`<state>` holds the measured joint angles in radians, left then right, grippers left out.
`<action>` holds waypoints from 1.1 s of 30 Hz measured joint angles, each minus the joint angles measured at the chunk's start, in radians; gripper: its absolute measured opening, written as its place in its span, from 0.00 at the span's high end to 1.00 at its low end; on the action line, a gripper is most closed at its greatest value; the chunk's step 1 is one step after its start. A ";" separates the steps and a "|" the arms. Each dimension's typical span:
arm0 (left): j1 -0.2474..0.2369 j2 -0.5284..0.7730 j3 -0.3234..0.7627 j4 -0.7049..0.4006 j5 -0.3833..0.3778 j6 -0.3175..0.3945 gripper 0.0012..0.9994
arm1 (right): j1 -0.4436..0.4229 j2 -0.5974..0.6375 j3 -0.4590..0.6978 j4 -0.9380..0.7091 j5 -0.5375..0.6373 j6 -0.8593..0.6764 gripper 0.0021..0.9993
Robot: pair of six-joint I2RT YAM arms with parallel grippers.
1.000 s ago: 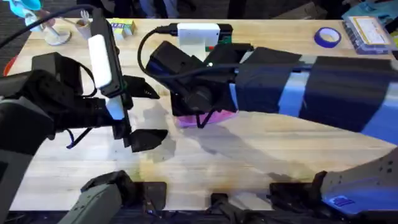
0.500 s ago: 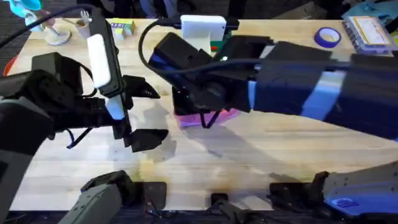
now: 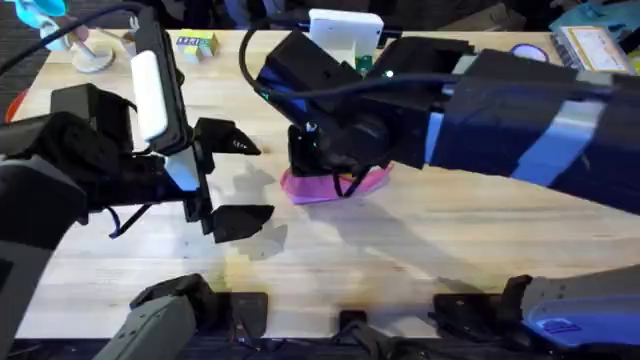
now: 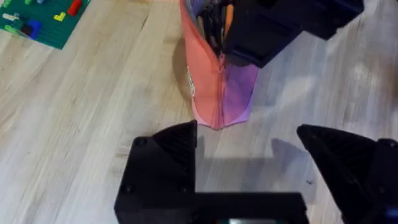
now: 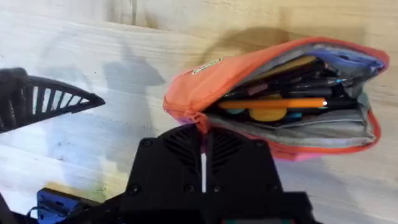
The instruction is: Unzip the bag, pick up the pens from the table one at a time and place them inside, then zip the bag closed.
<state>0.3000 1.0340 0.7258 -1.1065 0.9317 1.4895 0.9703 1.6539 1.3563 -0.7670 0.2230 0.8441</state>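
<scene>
At the middle of the table (image 3: 420, 250) I have the bag (image 3: 330, 187) lying under my right gripper (image 3: 325, 165), which sits right at the bag's near end; I cannot tell whether it is gripping the zipper pull. From the right wrist view the bag (image 5: 280, 99) gapes open, with pens (image 5: 280, 102) and other items already inside. I see no loose pens on the bare wood, so I judge the loading done and the zipping still left. My left gripper (image 3: 235, 178) hovers just beside the bag, its jaws spread wide and holding nothing. The zipper seam shows in the left wrist view, where the bag (image 4: 214, 81) lies just ahead of those fingers.
</scene>
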 joint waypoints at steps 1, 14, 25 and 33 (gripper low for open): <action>0.000 0.000 0.000 0.001 0.003 0.000 0.01 | 0.000 0.000 0.000 0.000 0.000 0.000 0.97; 0.000 0.250 0.000 0.090 0.104 0.000 0.01 | 0.000 0.000 0.000 0.000 0.000 0.000 0.97; -0.023 0.400 0.000 0.202 0.183 0.000 0.01 | 0.000 0.000 0.000 0.000 0.000 0.000 0.97; -0.089 0.482 0.000 0.296 0.196 0.000 0.01 | 0.000 0.000 0.000 0.000 0.000 0.000 0.97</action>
<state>0.2108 1.5161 0.7258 -0.8101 1.1275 1.4891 0.9699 1.6539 1.3563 -0.7670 0.2234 0.8444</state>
